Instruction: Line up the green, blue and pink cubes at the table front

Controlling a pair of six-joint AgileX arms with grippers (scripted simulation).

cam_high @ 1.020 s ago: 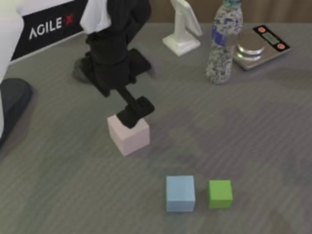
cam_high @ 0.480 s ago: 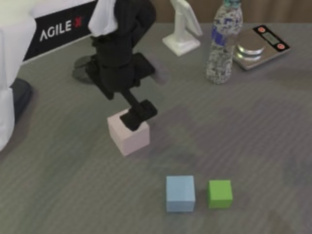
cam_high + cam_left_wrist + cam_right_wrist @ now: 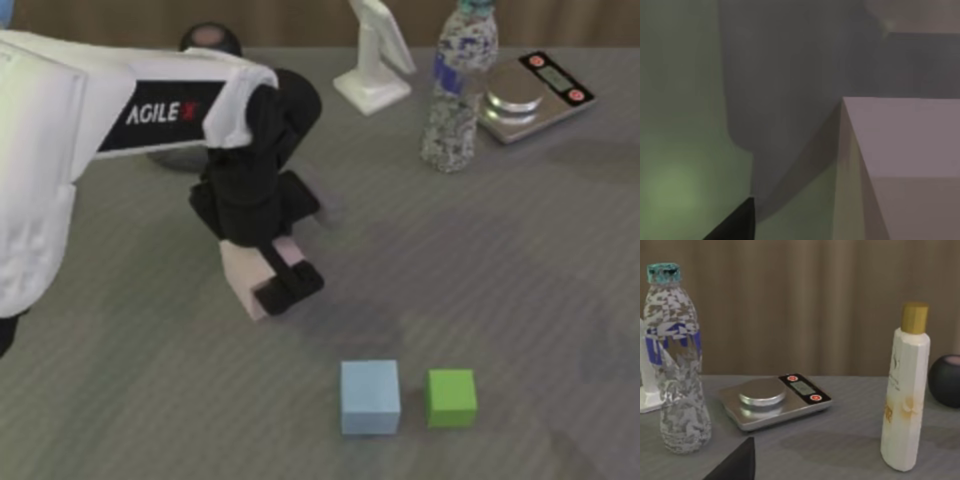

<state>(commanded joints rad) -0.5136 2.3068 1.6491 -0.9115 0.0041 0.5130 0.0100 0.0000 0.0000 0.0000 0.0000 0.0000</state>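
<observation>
The pale pink cube [image 3: 238,274] sits left of the table's middle, largely covered by my left arm. My left gripper [image 3: 286,284] is lowered over the cube and open, its fingers straddling the cube's sides. In the left wrist view the pink cube [image 3: 910,150] fills one side, and one dark fingertip [image 3: 739,226] shows apart from it. The light blue cube [image 3: 370,397] and the small green cube [image 3: 452,397] stand side by side near the table's front edge. My right arm is parked outside the top view, and a single dark fingertip [image 3: 737,465] shows, with nothing held.
At the back stand a white stand [image 3: 375,60], a crumpled water bottle [image 3: 452,85] and a kitchen scale [image 3: 535,92]. The right wrist view also shows a white lotion bottle [image 3: 904,395] and a dark round speaker [image 3: 946,380].
My left arm has swung forward and lowered, carrying the gripper from the pink cube's far top edge down over its front right. The three cubes have not moved.
</observation>
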